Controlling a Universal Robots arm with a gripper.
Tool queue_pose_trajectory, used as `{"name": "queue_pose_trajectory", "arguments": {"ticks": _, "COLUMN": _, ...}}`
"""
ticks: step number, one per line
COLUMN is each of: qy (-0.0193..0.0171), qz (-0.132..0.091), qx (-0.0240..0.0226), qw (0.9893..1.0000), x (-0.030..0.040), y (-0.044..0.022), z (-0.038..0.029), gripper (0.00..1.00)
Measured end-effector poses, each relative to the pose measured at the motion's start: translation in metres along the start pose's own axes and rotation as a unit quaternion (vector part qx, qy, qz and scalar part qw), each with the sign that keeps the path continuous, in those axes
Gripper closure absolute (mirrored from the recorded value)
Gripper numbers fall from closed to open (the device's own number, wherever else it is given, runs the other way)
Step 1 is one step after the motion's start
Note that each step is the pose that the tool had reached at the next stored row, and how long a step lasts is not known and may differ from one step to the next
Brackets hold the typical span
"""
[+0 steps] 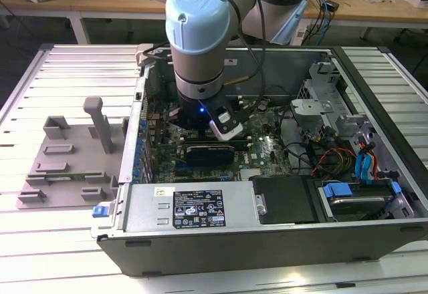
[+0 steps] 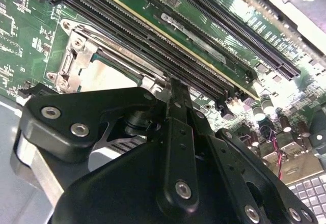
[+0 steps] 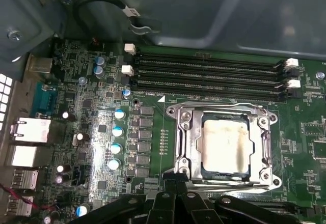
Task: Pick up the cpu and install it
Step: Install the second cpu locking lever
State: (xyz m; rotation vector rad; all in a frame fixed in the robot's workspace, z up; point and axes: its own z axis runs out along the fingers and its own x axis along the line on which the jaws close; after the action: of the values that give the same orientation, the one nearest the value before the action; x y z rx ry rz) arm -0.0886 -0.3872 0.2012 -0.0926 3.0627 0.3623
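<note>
The cpu (image 3: 224, 147), a flat square chip with a pale, stained metal top, lies flat inside the silver socket frame (image 3: 184, 142) on the green motherboard. My gripper (image 3: 177, 186) hangs just beside the socket's edge. Its two black fingers (image 3: 164, 203) stand close together with nothing between them, so it is shut and apart from the chip. In the second wrist view, the gripper (image 2: 172, 84) points toward the same socket, where a corner of the cpu (image 2: 99, 74) shows. In the exterior view, the arm's wrist (image 1: 199, 60) reaches down into the open computer case.
Long black memory slots (image 3: 209, 74) run beside the socket. Capacitors (image 3: 116, 140) and rear ports (image 3: 30, 132) lie on its other side. A grey fixture plate (image 1: 67, 160) with upright posts sits at the exterior view's left. The power supply (image 1: 194, 207), a black card (image 1: 210, 152) and cables (image 1: 334, 157) crowd the case.
</note>
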Motion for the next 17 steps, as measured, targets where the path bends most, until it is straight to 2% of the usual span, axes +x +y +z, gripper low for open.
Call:
{"name": "queue_pose_trajectory", "arguments": {"ticks": 2, "qy": -0.0002, "qz": 0.0, "qx": -0.0018, "qw": 1.0, "x": 0.0008, "y": -0.0001, "z": 0.0008, "gripper": 0.89}}
{"name": "queue_pose_trajectory", "arguments": {"ticks": 6, "qy": -0.0005, "qz": 0.0, "qx": -0.0084, "qw": 1.0, "x": 0.003, "y": -0.0008, "z": 0.0037, "gripper": 0.89}}
{"name": "queue_pose_trajectory", "arguments": {"ticks": 13, "qy": -0.0006, "qz": 0.0, "qx": -0.0092, "qw": 1.0, "x": 0.0036, "y": -0.0009, "z": 0.0045, "gripper": 0.89}}
{"name": "queue_pose_trajectory", "arguments": {"ticks": 15, "qy": -0.0009, "qz": 0.0, "qx": -0.0097, "qw": 1.0, "x": 0.0032, "y": 0.0003, "z": 0.0004, "gripper": 0.89}}
{"name": "queue_pose_trajectory", "arguments": {"ticks": 17, "qy": -0.0006, "qz": 0.0, "qx": -0.0091, "qw": 1.0, "x": 0.0022, "y": 0.0042, "z": -0.0163, "gripper": 0.89}}
